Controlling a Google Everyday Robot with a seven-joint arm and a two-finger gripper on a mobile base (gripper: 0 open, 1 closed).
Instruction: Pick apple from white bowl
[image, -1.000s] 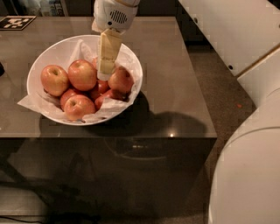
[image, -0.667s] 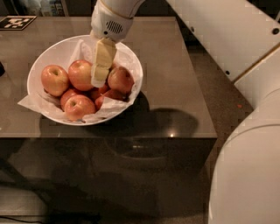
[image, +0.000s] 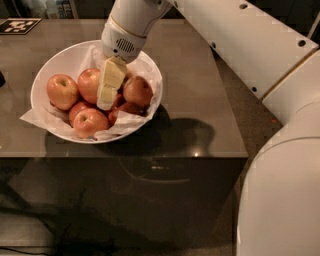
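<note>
While I watch through the one camera, the gripper (image: 106, 101) hangs inside the white bowl (image: 59, 61). It points down, tilted a little toward 7 o'clock, with its pale tip low among the fruit near the bowl's middle. I cannot tell how far it is open, but it has hold of nothing.

The apple (image: 89, 84), the big rosy one, lies just off the bowl's centre toward 11 o'clock. The gripper stands at its 3 o'clock side and hides that edge from me; whether the two touch I cannot say. A yellower apple (image: 62, 91) sits at 9 o'clock, right against the rosy one. A darker red apple (image: 138, 91) lies at 3 o'clock, on the other side of the gripper. One more, the front apple (image: 90, 123), rests at 6 o'clock by the near rim.

Crumpled white paper (image: 34, 117) lines the bowl, and a corner spills over the rim at 8 o'clock. The bowl stands on a grey-brown table (image: 200, 80), toward its 9 o'clock end. The white arm (image: 240, 40) reaches in from 2 o'clock. A black-and-white marker card (image: 17, 25) lies at the table's 11 o'clock corner.
</note>
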